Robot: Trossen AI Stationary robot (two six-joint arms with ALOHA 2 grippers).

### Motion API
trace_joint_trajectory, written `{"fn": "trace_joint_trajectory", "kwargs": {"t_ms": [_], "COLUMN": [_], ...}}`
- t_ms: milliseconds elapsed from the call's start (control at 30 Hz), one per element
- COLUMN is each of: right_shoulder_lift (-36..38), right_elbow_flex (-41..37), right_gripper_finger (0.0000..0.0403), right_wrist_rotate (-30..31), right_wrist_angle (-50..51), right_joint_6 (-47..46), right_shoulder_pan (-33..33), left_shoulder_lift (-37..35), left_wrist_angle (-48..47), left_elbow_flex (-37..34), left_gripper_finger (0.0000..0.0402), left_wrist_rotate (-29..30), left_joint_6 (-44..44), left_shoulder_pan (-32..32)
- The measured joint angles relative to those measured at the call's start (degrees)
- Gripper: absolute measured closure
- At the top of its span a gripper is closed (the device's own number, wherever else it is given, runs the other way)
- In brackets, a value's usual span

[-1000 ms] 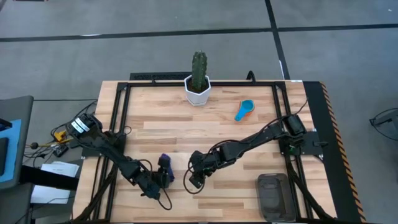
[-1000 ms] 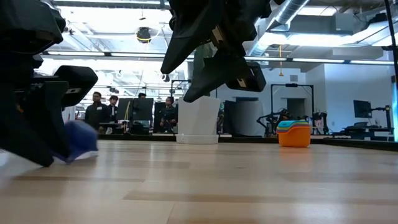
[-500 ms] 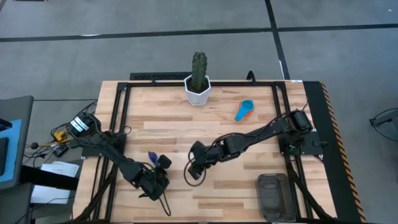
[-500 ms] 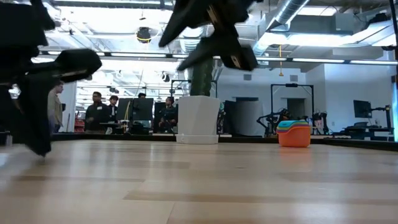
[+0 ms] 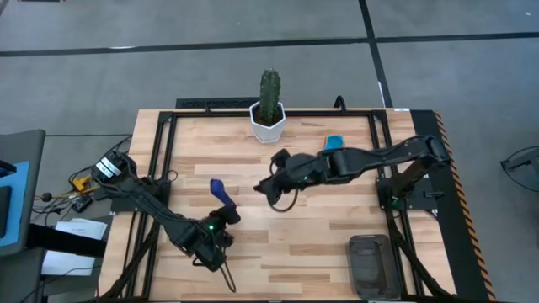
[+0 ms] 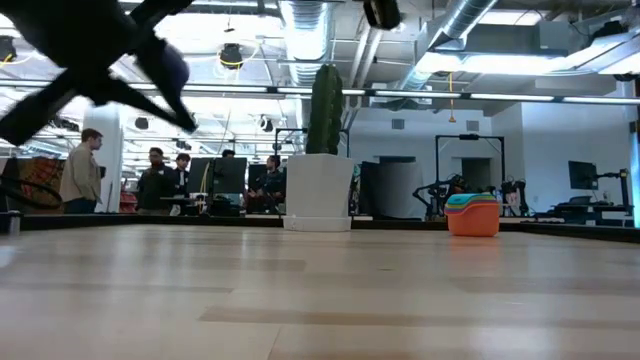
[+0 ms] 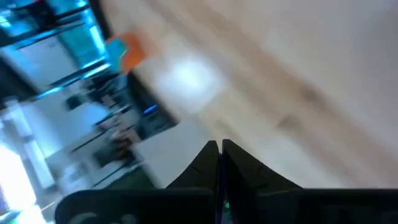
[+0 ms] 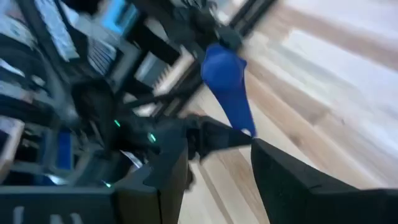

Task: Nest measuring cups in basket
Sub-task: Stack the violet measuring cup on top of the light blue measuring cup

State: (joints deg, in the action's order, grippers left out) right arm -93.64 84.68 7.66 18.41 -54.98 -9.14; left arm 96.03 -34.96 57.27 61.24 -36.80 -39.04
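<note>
My left gripper (image 5: 225, 207) is near the table's near-left side, raised and shut on a dark blue measuring cup (image 5: 219, 190). The low view shows that cup (image 6: 172, 68) high above the table. My right gripper (image 5: 269, 182) hovers open over the table's middle, pointing at the left one. In the right wrist view the blue cup (image 8: 225, 78) shows beyond its own fingers. A stack of cups (image 6: 472, 214), light blue on top with green, yellow and orange below, rests on the table's far right, partly hidden by the right arm (image 5: 334, 141). The dark grey basket (image 5: 370, 261) lies at the near right. My left gripper pinches the dark blue cup between its two fingers by the narrow handle end (image 8: 246, 127). The wider bowl end (image 8: 219, 62) sticks out beyond the fingertips. The cup is lifted clear of the table and held tilted.
A white hexagonal pot with a green cactus (image 5: 268, 118) stands at the middle of the table's far edge. Black frame rails (image 5: 160, 160) run along the table's left, right and far sides. People stand in the room behind the table (image 6: 150, 180).
My left gripper has risen from the tabletop with the dark blue cup, lifting it clear and tipping it upward. My right gripper has swung from the near middle up and toward the far edge, its arm stretching out over the stack of cups.
</note>
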Motion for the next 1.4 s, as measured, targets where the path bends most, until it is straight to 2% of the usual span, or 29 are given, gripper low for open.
{"fn": "trace_joint_trajectory", "kwargs": {"t_ms": [167,367,567,667,800,1000,1133,1333,1400], "right_shoulder_lift": [0.9,0.6,0.6,0.6,-1.4,-1.2,-0.9,-0.4,-0.2], "right_elbow_flex": [0.0,0.0,0.0,0.0,-0.1,0.1,0.0,0.0,0.0], "right_gripper_finger": [0.0186,0.0167,0.0154,0.0152,0.0152,0.0152,0.0152,0.0152,0.0152], "right_wrist_rotate": [-0.1,-2.3,-3.2,-3.3,-4.6,-13.0,-20.7,-35.9,-38.5], "right_wrist_angle": [-3.4,-4.5,-5.2,-8.7,-11.2,-10.0,-6.1,0.4,1.7], "right_joint_6": [0.2,5.5,9.4,10.4,16.7,26.7,30.0,29.9,29.9], "right_shoulder_pan": [1.2,2.3,3.7,4.4,5.3,6.7,7.9,9.5,9.4], "left_shoulder_lift": [0.0,0.0,0.0,0.0,-0.1,-0.1,-0.1,-0.1,-0.1], "left_wrist_angle": [-0.1,0.2,3.3,7.2,14.7,33.9,45.5,52.7,52.8], "left_elbow_flex": [0.0,0.0,0.0,0.0,0.0,0.0,0.0,0.0,0.0], "left_gripper_finger": [0.0401,0.0401,0.0401,0.0401,0.0401,0.0401,0.0401,0.0401,0.0401], "left_wrist_rotate": [5.7,8.1,7.6,5.3,2.1,-6.2,-12.9,-17.7,-18.5], "left_joint_6": [-4.3,-8.2,-14.3,-19.1,-28.2,-46.7,-54.4,-60.1,-60.9], "left_shoulder_pan": [1.4,2.4,2.8,3.2,3.9,4.2,4.4,5.9,6.3]}}
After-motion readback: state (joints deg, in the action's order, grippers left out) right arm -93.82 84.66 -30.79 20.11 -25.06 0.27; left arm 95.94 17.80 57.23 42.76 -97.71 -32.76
